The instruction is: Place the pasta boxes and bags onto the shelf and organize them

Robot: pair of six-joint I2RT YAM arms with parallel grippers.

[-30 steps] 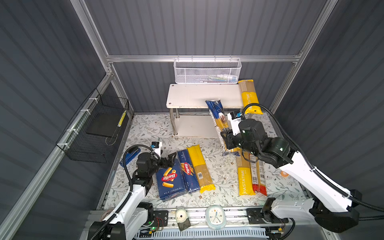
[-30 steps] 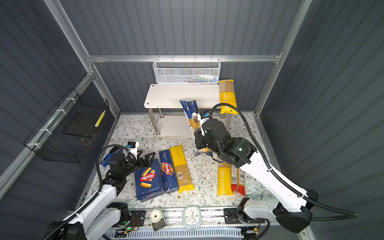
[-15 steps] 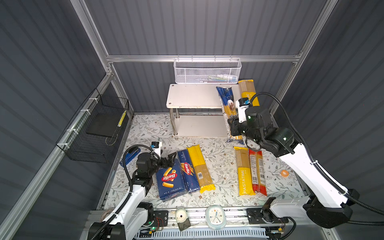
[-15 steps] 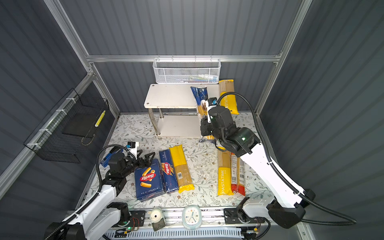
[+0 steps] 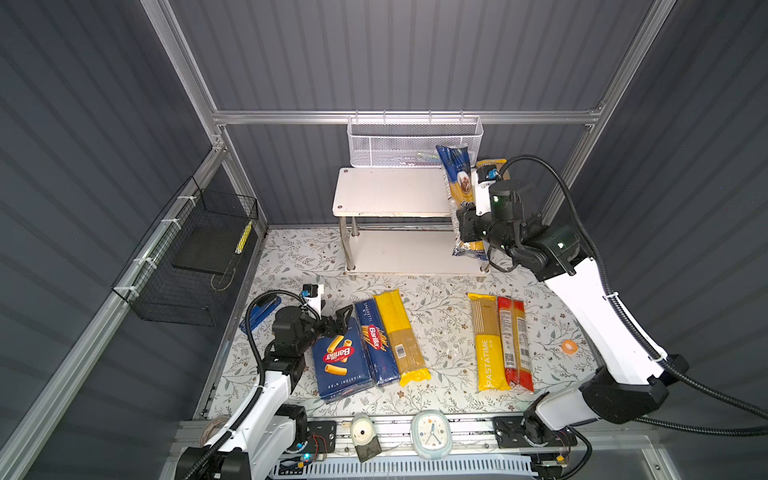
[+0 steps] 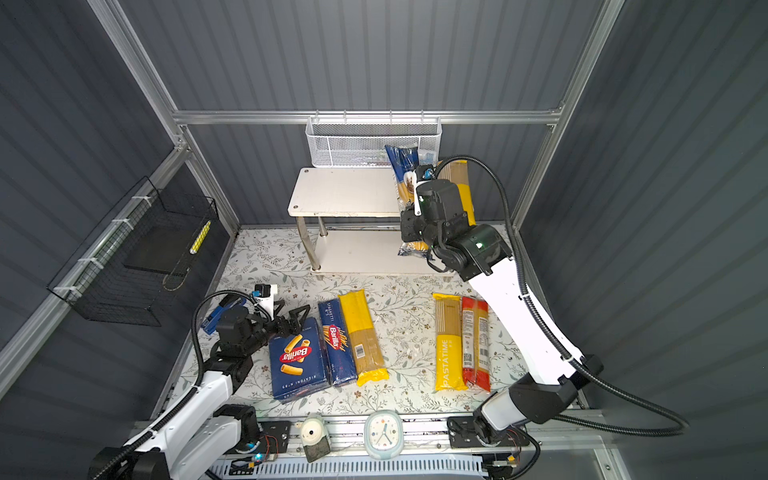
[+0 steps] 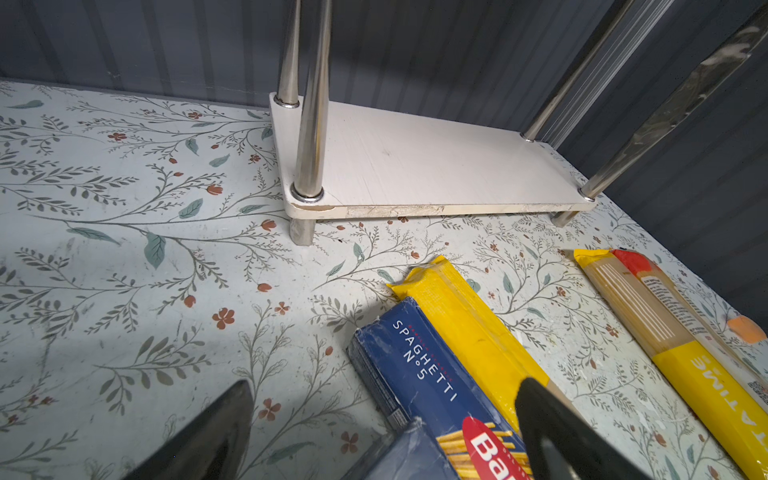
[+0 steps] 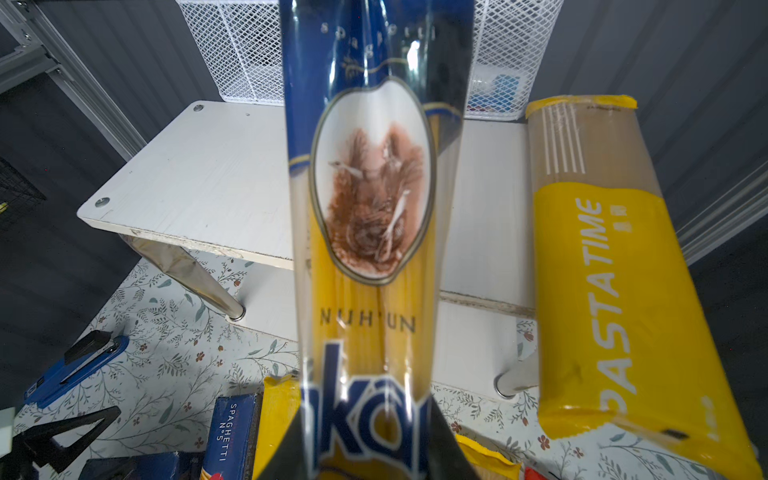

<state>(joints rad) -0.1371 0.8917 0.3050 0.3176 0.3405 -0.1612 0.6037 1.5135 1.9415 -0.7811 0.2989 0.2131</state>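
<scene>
My right gripper (image 5: pixel 467 224) (image 6: pixel 409 228) (image 8: pixel 368 440) is shut on the dark blue bag (image 5: pixel 459 187) (image 6: pixel 402 170) (image 8: pixel 370 187). It holds the bag lengthwise over the right part of the shelf (image 5: pixel 386 191) (image 6: pixel 340 191) (image 8: pixel 199 174), beside a yellow PASTATIME bag (image 6: pixel 459 183) (image 8: pixel 602 270) on the top board. My left gripper (image 5: pixel 338 320) (image 6: pixel 293 318) (image 7: pixel 386 384) stands open over the far end of the wide pasta box (image 5: pixel 340 359) (image 6: pixel 297 359). On the table lie the narrow spaghetti box (image 5: pixel 374 340) (image 7: pixel 428 374), a plain yellow bag (image 5: pixel 401 336), another PASTATIME bag (image 5: pixel 488 345) and a red bag (image 5: pixel 515 340).
A white mesh basket (image 5: pixel 411 141) hangs on the back wall just above the shelf. A black wire basket (image 5: pixel 195 257) hangs on the left wall. A blue stapler (image 5: pixel 262 311) lies left of my left gripper, and an orange ring (image 5: pixel 568 346) lies at the table's right.
My right arm has carried the dark blue bag up and back to the right, from above the table in front of the shelf to over its top board. The left arm has not moved.
</scene>
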